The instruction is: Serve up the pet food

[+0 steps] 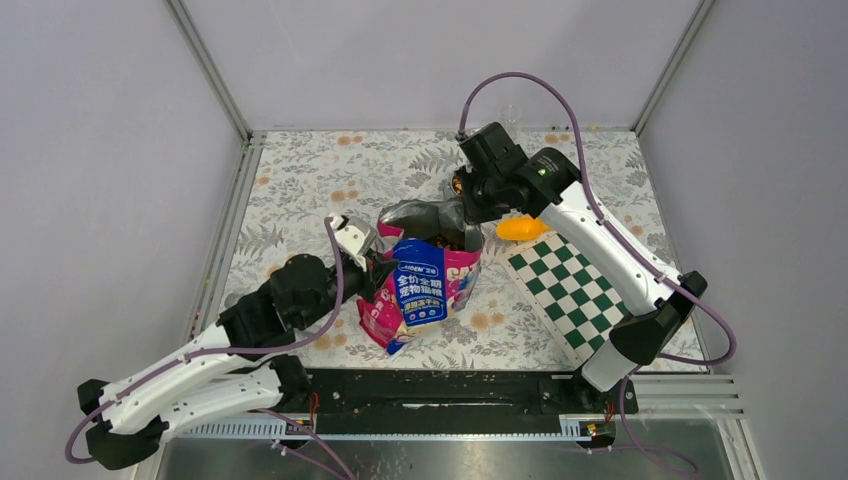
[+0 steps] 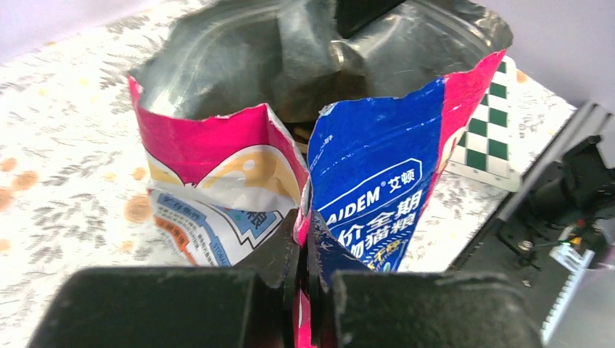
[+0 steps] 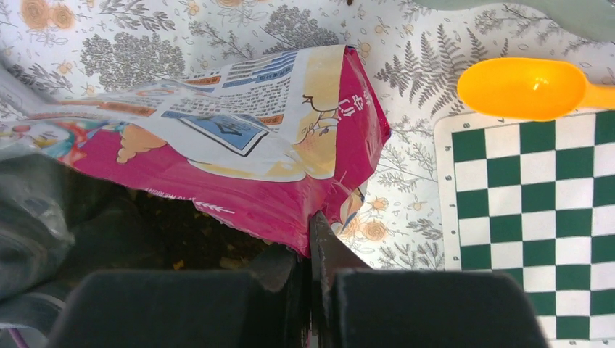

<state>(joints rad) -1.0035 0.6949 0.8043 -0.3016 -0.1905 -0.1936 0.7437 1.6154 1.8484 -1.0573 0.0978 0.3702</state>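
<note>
The left gripper [image 2: 304, 254] is clamping the bag's [image 1: 425, 290] near fold and the right gripper [image 3: 313, 243] its far rim; the pet food [image 3: 217, 254] is lying deep inside the bag, and the orange scoop [image 1: 522, 228] is resting just off the bag's right side, nearer the right arm

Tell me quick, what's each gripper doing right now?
Left gripper: shut on the bag, at its front fold.
Right gripper: shut on the bag, at its rim.

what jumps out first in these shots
A glossy blue and magenta bag stands open at the centre, with the left pincer and right pincer each shut on it from opposite sides. Right of it, an orange scoop lies at the far edge of a green checkered mat.
</note>
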